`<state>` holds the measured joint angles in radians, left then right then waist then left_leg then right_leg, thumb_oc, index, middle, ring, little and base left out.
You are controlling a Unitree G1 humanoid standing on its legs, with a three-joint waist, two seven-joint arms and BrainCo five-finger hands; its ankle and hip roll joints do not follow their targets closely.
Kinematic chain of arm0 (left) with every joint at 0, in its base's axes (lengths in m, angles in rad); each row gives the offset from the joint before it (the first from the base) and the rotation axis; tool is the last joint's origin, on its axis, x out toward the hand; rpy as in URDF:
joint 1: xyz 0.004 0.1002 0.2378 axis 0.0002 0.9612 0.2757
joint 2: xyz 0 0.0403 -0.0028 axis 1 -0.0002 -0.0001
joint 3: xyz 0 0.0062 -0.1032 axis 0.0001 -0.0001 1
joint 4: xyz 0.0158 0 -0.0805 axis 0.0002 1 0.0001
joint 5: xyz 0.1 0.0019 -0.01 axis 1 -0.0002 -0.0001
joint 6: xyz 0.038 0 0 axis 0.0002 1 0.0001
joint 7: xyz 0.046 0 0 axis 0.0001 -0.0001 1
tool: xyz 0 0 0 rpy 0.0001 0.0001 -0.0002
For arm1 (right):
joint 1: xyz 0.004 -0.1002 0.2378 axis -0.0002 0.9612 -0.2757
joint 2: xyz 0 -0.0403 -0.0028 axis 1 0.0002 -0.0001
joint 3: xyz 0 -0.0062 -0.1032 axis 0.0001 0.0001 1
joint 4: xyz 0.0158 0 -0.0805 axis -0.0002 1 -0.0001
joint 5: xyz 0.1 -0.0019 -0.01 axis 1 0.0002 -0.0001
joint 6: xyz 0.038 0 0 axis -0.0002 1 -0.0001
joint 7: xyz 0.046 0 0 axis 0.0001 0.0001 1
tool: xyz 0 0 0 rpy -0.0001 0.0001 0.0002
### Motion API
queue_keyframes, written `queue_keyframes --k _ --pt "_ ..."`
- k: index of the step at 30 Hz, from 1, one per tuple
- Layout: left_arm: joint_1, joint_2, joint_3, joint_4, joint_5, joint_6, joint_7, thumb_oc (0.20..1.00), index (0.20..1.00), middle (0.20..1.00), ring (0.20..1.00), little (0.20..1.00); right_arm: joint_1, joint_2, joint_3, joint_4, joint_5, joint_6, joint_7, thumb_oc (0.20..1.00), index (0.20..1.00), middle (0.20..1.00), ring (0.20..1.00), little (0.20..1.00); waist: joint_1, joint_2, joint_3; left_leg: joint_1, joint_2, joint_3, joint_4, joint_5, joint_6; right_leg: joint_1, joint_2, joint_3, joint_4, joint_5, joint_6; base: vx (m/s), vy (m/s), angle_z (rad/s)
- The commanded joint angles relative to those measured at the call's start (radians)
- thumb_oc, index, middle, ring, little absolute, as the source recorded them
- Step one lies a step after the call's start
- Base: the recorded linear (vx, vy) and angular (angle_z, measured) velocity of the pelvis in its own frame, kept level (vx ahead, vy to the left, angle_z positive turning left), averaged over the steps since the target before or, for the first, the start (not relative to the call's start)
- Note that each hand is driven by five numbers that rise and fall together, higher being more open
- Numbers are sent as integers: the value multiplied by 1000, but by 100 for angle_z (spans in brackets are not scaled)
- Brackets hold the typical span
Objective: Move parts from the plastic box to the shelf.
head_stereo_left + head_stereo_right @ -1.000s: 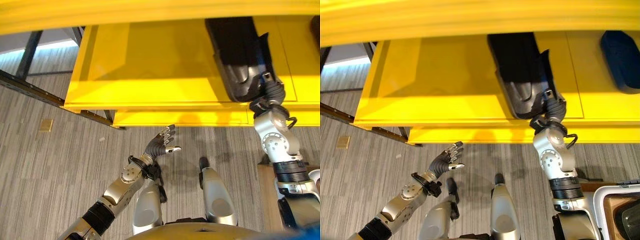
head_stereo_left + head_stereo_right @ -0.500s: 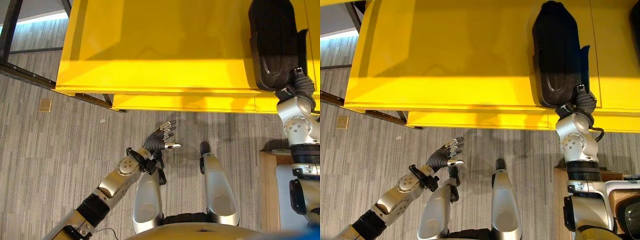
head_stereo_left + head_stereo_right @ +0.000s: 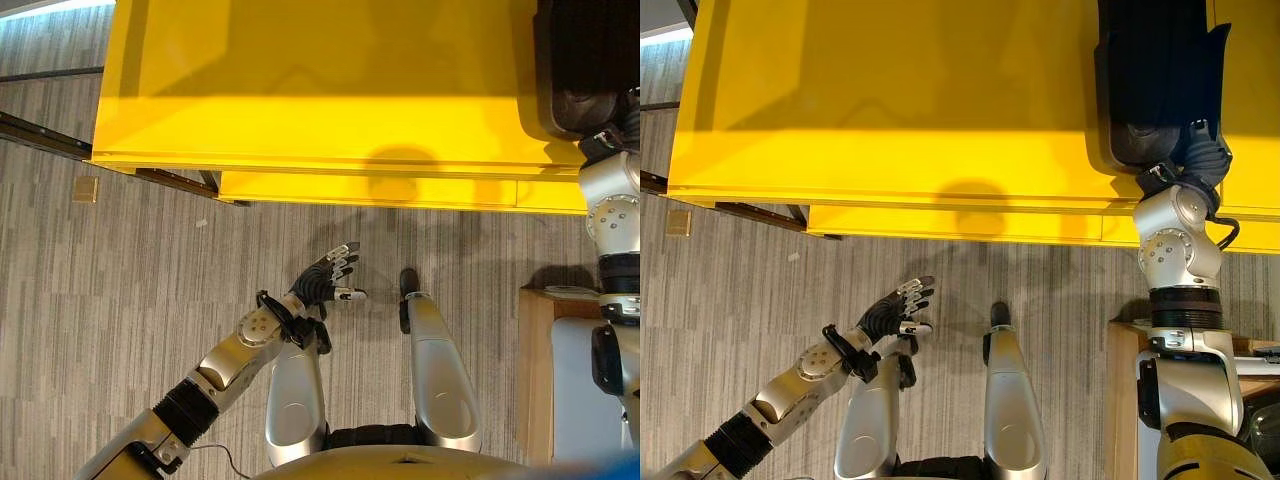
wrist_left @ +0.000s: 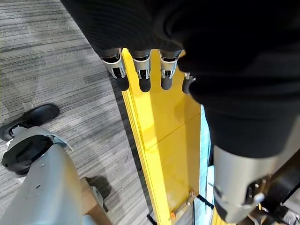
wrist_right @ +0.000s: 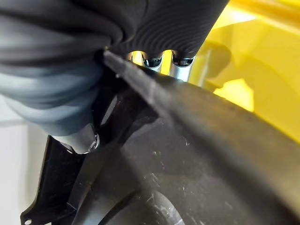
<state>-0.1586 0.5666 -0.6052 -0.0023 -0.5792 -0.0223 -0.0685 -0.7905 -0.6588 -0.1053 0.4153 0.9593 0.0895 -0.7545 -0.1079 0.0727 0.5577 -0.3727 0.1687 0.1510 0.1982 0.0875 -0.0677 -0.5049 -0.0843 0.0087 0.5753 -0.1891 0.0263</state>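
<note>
While the right arm reaches up at the right edge of both head views, the right hand [image 3: 1200, 155] sits at the near end of a long black part [image 3: 1155, 80] that lies on the yellow shelf [image 3: 890, 100], upper right of the frame. The right eye view shows the part's rounded near end and the ribbed wrist cover right against it; in the left eye view the part [image 3: 585, 60] is cut off by the frame's right edge. Up close in the right wrist view, the part [image 5: 187, 164] is a dark scuffed panel running across the frame, with silver fingers [image 5: 157, 61] going over its far edge and the thumb [image 5: 86, 140] on the near side, so the hand looks clamped on the part's edge.

The left hand [image 3: 325, 282] hangs low in the middle of the frame, over the grey striped floor [image 3: 100, 300], well apart from the shelf and holding nothing. Its fingers are spread loosely and fairly straight. In the left wrist view the dark fingertips [image 4: 140, 84] line up against the shelf's yellow front edge [image 4: 159, 140] with bare floor beside it.

At the lower right of the left eye view there's a wooden counter [image 3: 530, 380] with a pale plastic box [image 3: 580, 390] on it.
</note>
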Motion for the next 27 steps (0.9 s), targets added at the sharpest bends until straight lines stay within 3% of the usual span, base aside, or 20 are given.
queue_keyframes --k 1,5,7,14,22,27 --pt "38 33 -1 -42 -21 -17 -30 1000 1000 1000 1000 1000 -76 -75 -18 18 0 -45 7 200 200 200 200 200 4 -31 -38 7 -16 6 160 -211 47 28 19 -45 4 -46 -13 72 -104 1" --pt "37 35 -10 -29 -15 -22 -24 1000 1000 1000 1000 1000 -98 -85 -3 23 8 -57 -4 200 200 200 200 200 8 -31 -38 -6 -5 -3 137 -191 37 6 24 -49 28 -59 -16 72 -118 6" --pt "47 31 -6 -14 47 -16 -90 1000 1000 1000 1000 1000 -88 -85 -11 14 -4 -79 -26 200 200 200 200 200 9 -34 -38 -9 11 -5 126 -181 31 -9 24 -54 59 -76 -19 83 -136 6" --pt "56 16 -25 26 42 -14 -85 1000 1000 1000 1000 1000 -78 -63 2 -45 -12 -66 -14 200 200 200 200 200 -1 -39 -38 -37 28 -20 144 -176 23 -55 25 -59 143 -110 -31 51 -43 1" --pt "60 -28 22 163 16 -134 -52 1000 1000 1000 1000 1000 -31 26 23 -77 90 -157 51 200 200 200 200 200 -18 -12 -38 -62 25 -18 122 -149 19 -114 37 -37 179 -121 -49 20 73 -7" --pt "54 -20 50 181 10 -113 -79 1000 1000 1000 1000 1000 -79 16 10 -80 90 -139 36 200 200 200 200 200 2 -16 -38 -81 19 -38 127 -145 20 -121 42 -44 191 -127 -55 8 -29 6"
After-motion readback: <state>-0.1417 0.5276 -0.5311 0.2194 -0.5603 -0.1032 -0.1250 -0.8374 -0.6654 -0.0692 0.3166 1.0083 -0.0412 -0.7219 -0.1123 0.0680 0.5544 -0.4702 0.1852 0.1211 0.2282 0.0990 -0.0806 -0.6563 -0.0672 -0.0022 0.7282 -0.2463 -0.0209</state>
